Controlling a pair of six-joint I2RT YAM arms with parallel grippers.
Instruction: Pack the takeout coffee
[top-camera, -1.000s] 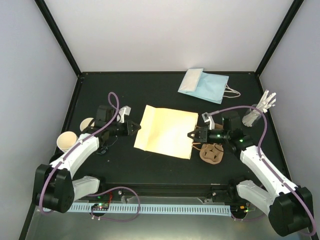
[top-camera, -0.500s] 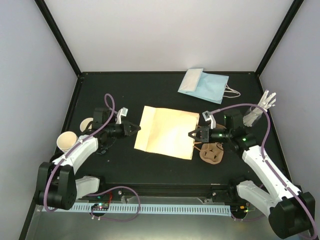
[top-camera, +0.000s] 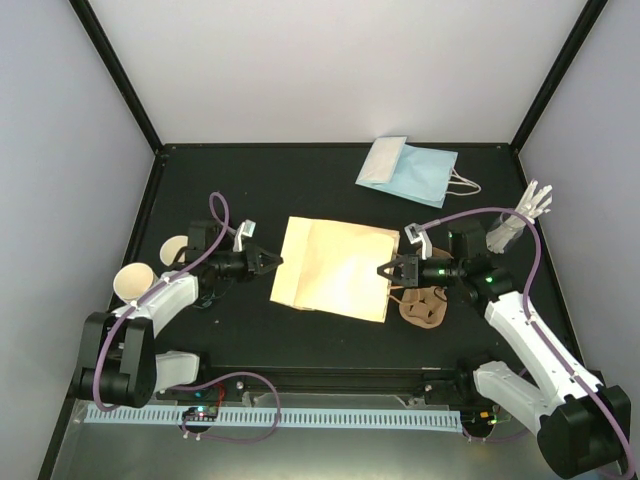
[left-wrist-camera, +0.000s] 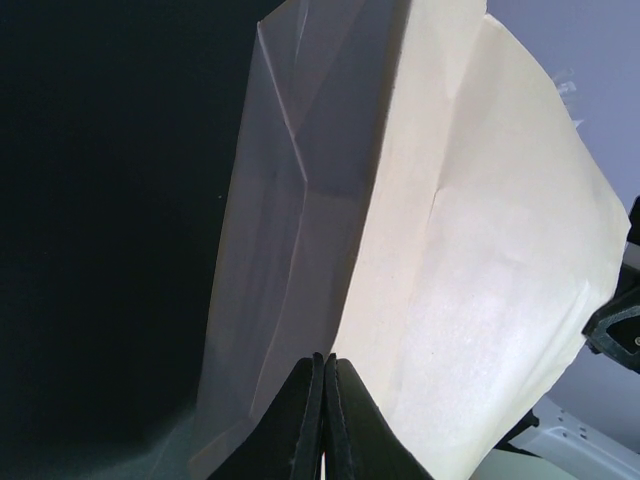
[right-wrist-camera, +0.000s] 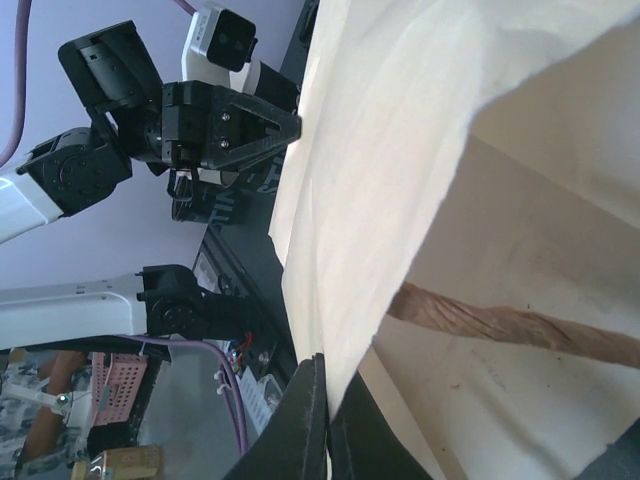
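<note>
TOP VIEW
- Left tool (top-camera: 276, 263): fingers together, tips touching the left edge of the flat tan paper bag (top-camera: 335, 265).
- Right tool (top-camera: 381, 269): fingers together at the opposite edge of the bag.
- Tan paper bag: lies between the two tools on the black counter (top-camera: 250, 190).
- Brown moulded-pulp cup carrier (top-camera: 425, 306): just beside the right tool, on its near side, partly under that arm.
- Light blue paper bag with white handles (top-camera: 408, 166): flat, well beyond the right tool, near the back wall.
- Lidless cream paper cups (top-camera: 133, 283): two open mouths show, well to the left of the left tool, outboard of its arm.
- Pale pronged item (top-camera: 512, 228): behind the right tool, near the right wall; its kind cannot be told.
- Cream-white paper takeout coffee cup with black lid: its place cannot be told from any of the three views.

LEFT WRIST VIEW
- Tool state: fingers (left-wrist-camera: 298, 420) pressed flat together with no gap.
- Paper: a shaded folded panel lies left of the tips and a bright sheet right of them. The tips meet at the line between. Whether paper is caught cannot be told.

RIGHT WRIST VIEW
- Tool state: clamped on the bag's upper lip; the sheet runs down into the closed fingers.
- Bag mouth: the upper layer is lifted off the lower one. A twisted brown paper handle (right-wrist-camera: 500, 325) shows inside, right of the tips.
</note>
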